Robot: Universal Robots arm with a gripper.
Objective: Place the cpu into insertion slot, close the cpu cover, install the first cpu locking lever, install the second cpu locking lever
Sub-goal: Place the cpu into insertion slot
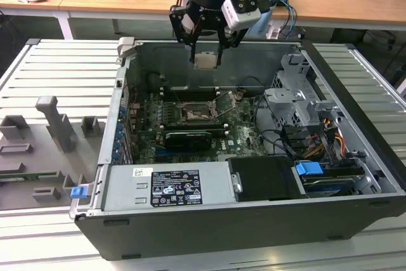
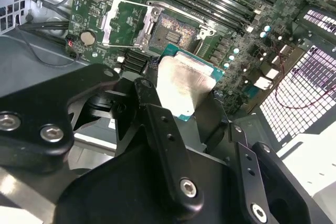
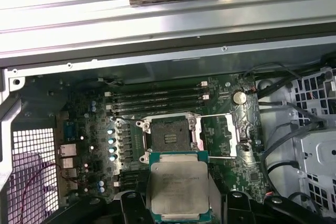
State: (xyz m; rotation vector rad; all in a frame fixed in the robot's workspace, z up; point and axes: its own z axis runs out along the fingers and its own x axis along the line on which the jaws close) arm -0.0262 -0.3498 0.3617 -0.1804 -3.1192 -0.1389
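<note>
My gripper (image 1: 206,60) hangs above the open computer case, shut on the cpu (image 1: 206,61), a flat square chip with a pale metal face. In both wrist views the cpu (image 3: 177,184) (image 2: 184,85) sits between the black fingers (image 3: 128,203), held in the air short of the insertion slot (image 3: 170,135). The insertion slot (image 1: 198,112) (image 2: 176,30) is a dark, bare square socket on the green board. Beside it the cpu cover (image 3: 223,135) (image 2: 123,22) (image 1: 226,103) stands swung open as a thin silver frame.
Long black memory slots (image 3: 157,100) run beside the socket toward the case wall. A black card (image 1: 188,138) lies across the board below the socket. Drive cage and cables (image 1: 295,109) fill the exterior view's right. Grey fixtures (image 1: 57,125) stand on the table at the left.
</note>
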